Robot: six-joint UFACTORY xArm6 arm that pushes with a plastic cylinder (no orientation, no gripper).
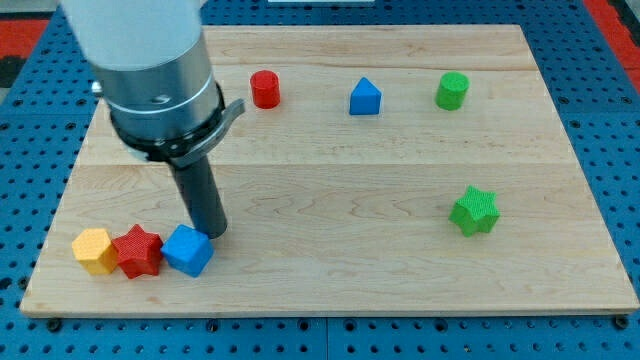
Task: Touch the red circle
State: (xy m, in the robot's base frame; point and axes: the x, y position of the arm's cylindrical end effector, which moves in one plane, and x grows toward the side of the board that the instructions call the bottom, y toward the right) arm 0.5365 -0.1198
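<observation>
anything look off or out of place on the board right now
Nothing is damaged or spilled. One mismatch: my tip sits at the view's bottom left against the blue cube, beside the red star and yellow block, far from the red circle near the top.

My tip [213, 232] seemingly touches the blue cube [188, 250], far from the red circle [265, 89].

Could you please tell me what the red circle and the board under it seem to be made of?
The red circle looks like matte plastic or painted material: flat, even colour without grain. The board looks like light, smooth-finished wood, with visible grain lines and plank seams.
</observation>
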